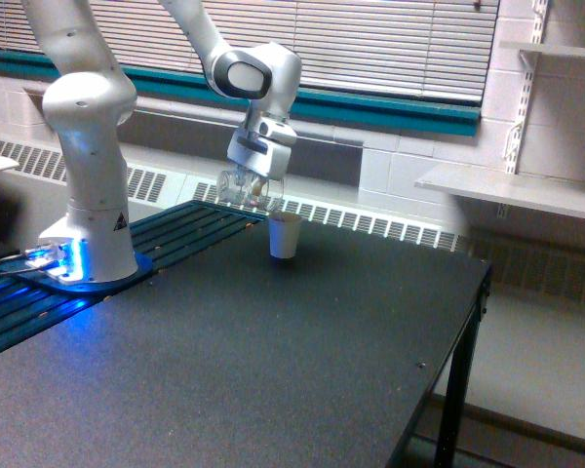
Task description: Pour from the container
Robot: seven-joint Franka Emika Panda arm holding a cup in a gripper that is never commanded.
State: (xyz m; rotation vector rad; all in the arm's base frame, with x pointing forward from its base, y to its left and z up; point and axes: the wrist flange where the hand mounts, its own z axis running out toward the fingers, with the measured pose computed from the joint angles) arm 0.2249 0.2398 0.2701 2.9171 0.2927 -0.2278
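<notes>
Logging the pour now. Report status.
Gripper shut on clear container, tilted above and just to the exterior view's left of white paper cup. Contents hard to make out. Nothing in the way.
</notes>
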